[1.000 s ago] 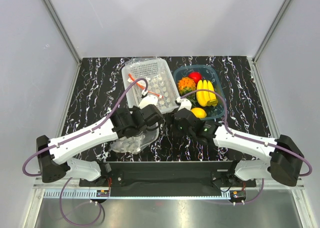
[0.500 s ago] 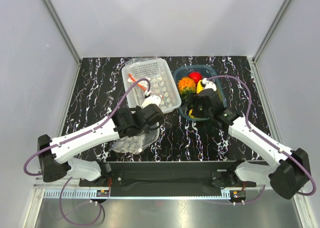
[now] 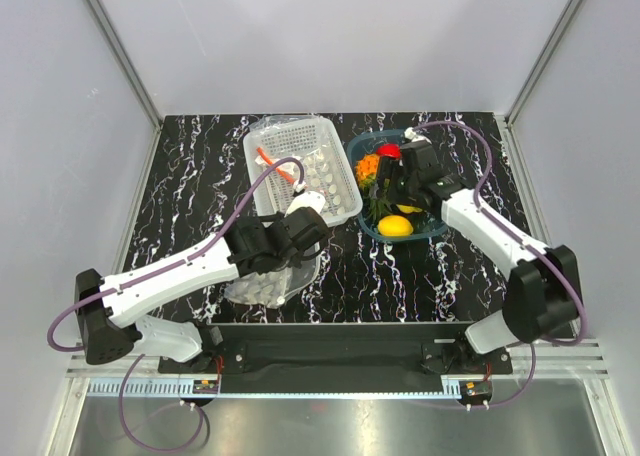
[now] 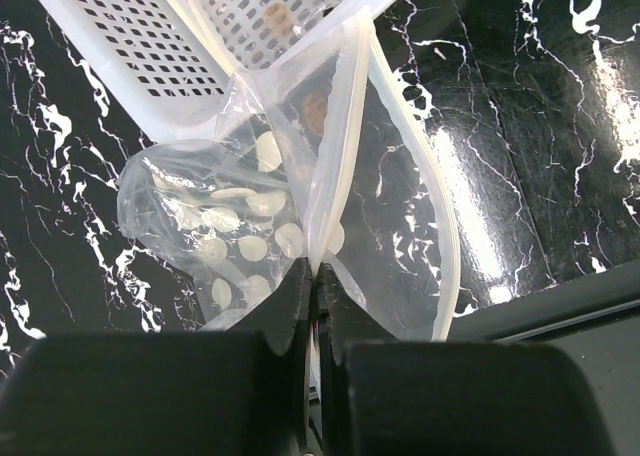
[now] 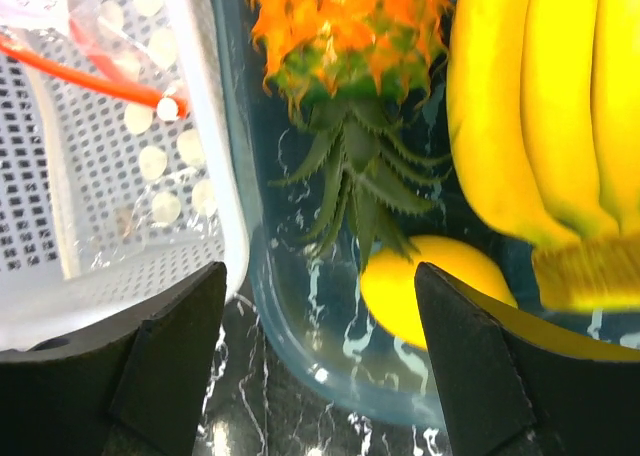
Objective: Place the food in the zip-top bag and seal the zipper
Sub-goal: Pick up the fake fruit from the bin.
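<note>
On the black white-veined marble table [image 3: 190, 176], the white perforated plastic basket [image 3: 290, 136] and the blue-tinted clear plastic tub [image 3: 436, 181] stand side by side at the far centre, touching or nearly so. The floppy clear zip-top bag printed with white dots [image 4: 240, 226] lies on the table just in front of the basket, with its far end against the basket's near corner. The left gripper [image 4: 318, 276] has its fingers pressed fully together on the bag's mouth edge, pinching the thin white zipper strip [image 4: 345, 146]. The mouth gapes (the opposite lip curves away to the right in the left wrist view), so the zipper is unsealed. The bag holds no food. All four toy pieces sit in the tub: the orange fruit with green spiky leaves [image 5: 345, 26], the small red fruit [image 3: 389, 152], the yellow lemon [image 5: 430, 286] and the yellow banana bunch [image 5: 540, 106]. The right gripper [image 5: 320, 276] hangs over the tub's near-left part, fingers spread wide with nothing between them. In the right wrist view the leaves and the lemon lie between the two fingers, and no contact with them is visible. A second dotted clear pouch with an orange strip [image 5: 80, 76] lies inside the basket.
</note>
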Controlling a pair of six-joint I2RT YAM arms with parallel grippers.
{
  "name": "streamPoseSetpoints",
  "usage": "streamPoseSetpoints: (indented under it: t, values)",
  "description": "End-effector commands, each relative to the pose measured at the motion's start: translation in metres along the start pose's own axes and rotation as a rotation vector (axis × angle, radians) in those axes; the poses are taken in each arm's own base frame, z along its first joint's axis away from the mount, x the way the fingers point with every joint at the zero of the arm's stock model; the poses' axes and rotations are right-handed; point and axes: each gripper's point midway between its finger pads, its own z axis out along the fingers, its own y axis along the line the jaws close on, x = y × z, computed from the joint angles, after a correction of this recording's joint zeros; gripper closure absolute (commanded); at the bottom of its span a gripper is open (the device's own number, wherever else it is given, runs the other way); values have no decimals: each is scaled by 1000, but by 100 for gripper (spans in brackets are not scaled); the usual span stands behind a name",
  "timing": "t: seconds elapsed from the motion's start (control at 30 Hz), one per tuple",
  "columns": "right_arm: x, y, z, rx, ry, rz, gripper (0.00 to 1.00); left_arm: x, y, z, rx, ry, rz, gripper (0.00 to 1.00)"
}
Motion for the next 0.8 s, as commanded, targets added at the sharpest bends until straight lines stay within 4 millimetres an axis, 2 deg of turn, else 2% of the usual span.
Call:
streamPoseSetpoints:
  t: [0.0,0.13,0.23,0.33,0.47,0.57,0.63,0.73,0.77]
  values:
    - [-22,2,10,5,-21,-33,17,-9,-1,-8,44,-49,-15,100]
    - [-25,-2,31,37,-2,-45,16,-9,-4,-10,66,-51,-11,100]
    - [-19,-10,52,74,27,-49,16,-8,-5,-11,77,-49,-9,100]
    - [-19,-11,62,82,35,-49,16,-7,-5,-11,83,-47,-8,100]
    - [-2,-7,82,46,100,-42,18,-8,-5,-13,84,-53,-11,100]
    - [11,-12,94,60,131,-35,19,-8,-5,-12,84,-53,-10,100]
    - [15,-15,99,74,136,-33,22,-8,-6,-11,85,-51,-9,100]
    - [15,-20,102,93,128,-37,33,-8,-6,-11,82,-49,-6,100]
    - [13,-21,102,100,122,-39,44,-9,-6,-11,83,-50,-5,100]
